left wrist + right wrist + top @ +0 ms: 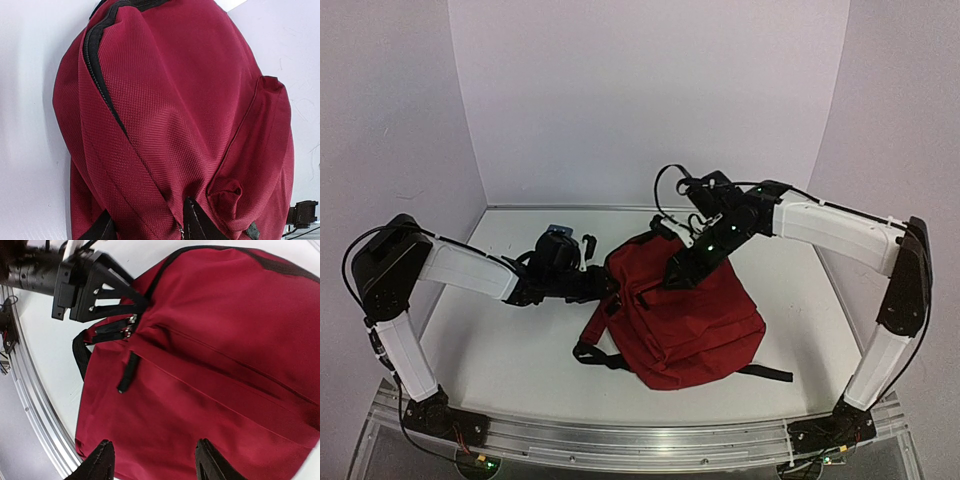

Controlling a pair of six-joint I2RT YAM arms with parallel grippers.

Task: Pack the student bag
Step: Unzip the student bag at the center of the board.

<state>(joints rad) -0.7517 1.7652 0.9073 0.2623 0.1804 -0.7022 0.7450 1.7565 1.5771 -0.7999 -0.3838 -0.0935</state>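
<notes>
Dark red student bag [690,320], black straps [595,355], white table [500,350].

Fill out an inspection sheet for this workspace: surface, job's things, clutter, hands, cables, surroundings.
Surface: white tabletop, with an aluminium rail along its near edge.
Job's things: dark red soft fabric backpack lying mid-table, black straps trailing, zip pulls beside the left hand.
Clutter: nothing seen.
Hands: left hand has its fingers either side of a fold at the backpack's edge, grip not certain; right hand is open over the backpack's fabric.
Cables: black cable loops at the right wrist; second black cable runs by the left arm.
Surroundings: plain white walls.
</notes>
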